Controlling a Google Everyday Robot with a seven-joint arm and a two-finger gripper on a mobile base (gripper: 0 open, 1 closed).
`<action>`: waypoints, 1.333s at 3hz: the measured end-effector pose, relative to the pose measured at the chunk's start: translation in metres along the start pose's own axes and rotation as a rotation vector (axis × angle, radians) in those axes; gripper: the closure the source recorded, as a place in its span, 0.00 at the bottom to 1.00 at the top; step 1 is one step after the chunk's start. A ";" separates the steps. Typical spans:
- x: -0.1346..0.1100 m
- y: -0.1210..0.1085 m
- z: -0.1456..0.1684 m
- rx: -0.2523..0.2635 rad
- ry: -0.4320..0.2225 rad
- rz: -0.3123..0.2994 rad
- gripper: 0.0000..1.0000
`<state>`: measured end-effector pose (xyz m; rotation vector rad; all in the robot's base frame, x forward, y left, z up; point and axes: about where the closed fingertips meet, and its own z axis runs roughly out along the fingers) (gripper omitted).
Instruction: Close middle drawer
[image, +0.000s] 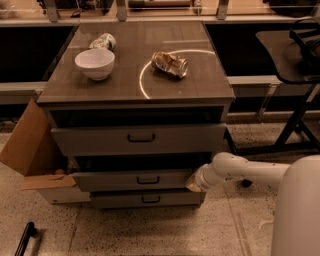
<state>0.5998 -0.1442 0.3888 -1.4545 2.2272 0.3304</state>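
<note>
Though ajar, middle drawer (131, 180) against tool (194, 183).

middle drawer (110, 181): grey, low front, seemingly ajar | gripper (193, 184): at its right end

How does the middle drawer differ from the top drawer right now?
The top drawer has a tall front; the middle drawer has a low one. The gripper is against the middle drawer's right end; nothing touches the top drawer. Both are grey, with a dark central bar handle and a dark gap above, so neither looks fully shut.
</note>
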 end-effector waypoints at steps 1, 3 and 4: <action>-0.006 -0.017 0.004 0.005 -0.005 0.003 1.00; 0.001 0.008 -0.025 -0.058 -0.046 -0.032 1.00; 0.010 0.056 -0.056 -0.158 -0.081 -0.077 1.00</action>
